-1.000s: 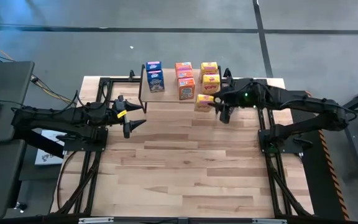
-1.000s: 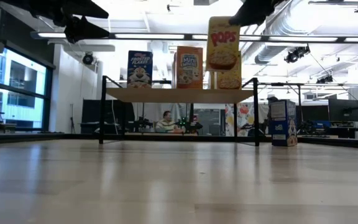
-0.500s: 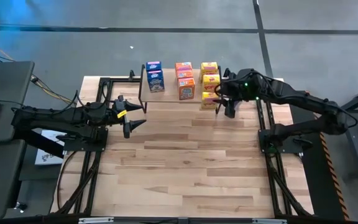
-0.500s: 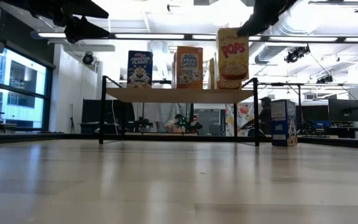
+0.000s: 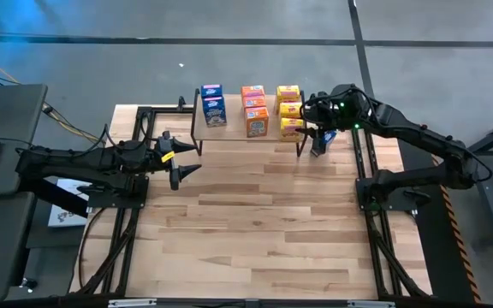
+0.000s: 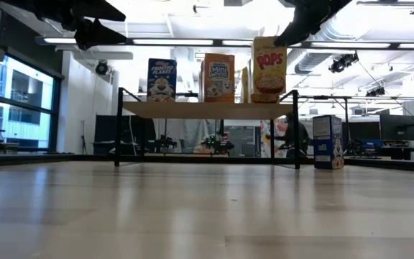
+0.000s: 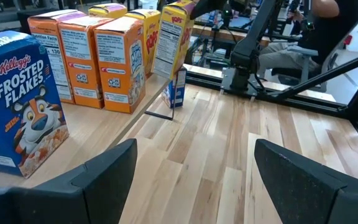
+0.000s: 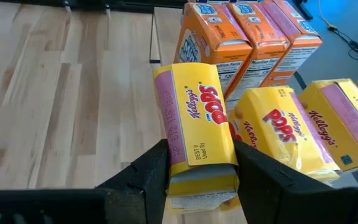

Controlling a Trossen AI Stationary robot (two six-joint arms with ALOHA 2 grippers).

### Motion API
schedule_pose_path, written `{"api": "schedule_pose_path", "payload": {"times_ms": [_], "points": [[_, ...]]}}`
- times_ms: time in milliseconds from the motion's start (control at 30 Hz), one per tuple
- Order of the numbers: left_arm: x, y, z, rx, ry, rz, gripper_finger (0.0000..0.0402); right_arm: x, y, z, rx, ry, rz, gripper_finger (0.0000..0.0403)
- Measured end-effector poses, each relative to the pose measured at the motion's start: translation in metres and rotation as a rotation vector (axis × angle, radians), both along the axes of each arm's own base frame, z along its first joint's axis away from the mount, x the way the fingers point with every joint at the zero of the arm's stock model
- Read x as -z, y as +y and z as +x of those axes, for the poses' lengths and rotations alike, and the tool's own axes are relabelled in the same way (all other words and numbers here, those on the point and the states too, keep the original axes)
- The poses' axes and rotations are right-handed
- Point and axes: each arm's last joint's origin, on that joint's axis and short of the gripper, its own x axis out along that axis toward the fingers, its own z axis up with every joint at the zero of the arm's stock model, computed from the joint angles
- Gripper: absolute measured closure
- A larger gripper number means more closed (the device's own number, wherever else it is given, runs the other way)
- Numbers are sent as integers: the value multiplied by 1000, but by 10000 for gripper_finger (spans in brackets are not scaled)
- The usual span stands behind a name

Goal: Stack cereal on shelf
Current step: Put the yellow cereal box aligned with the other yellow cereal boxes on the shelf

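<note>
Gripping a yellow Pops box (image 8: 197, 124) by its top end, the right gripper (image 8: 197, 174) has its two dark fingers (image 8: 151, 171) pressed against the box's opposite sides. In the high view this gripper (image 5: 308, 120) sits in the upper middle of the frame, over the right end of the shelf (image 5: 229, 137). In the low view the held box (image 6: 269, 68) stands upright at the shelf's right end, right of centre in the upper part of the frame, its lower edge at the plank (image 6: 207, 110); whether it touches the wood I cannot tell.

Two more yellow Pops boxes (image 8: 278, 137) lie just beside the held one in the right wrist view, toward the right of that frame, and three orange boxes (image 8: 253, 37) fill its upper right. From above, the orange boxes (image 5: 255, 107) form the middle row on the shelf and two blue Frosted Flakes boxes (image 5: 213, 103) the left row. A third blue box (image 6: 327, 142) stands on the table (image 5: 255, 222) to the right of the shelf's right leg in the low view; the left wrist view shows it as a small box (image 7: 177, 87) near the top centre.

At the left middle of the high view, the left gripper (image 5: 182, 162) waits over the table, close by the shelf's front left corner, fingers spread wide with nothing between them.
</note>
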Motion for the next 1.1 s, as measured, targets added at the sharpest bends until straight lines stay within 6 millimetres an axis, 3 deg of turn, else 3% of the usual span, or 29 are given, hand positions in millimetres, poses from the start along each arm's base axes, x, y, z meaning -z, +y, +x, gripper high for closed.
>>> {"api": "schedule_pose_path", "payload": {"times_ms": [533,1100], "points": [[0,0,0,0,0,0,85,11,-10,15,0,40,-28,251],[0,0,0,0,0,0,85,11,-19,9,36,25,5,251]]}}
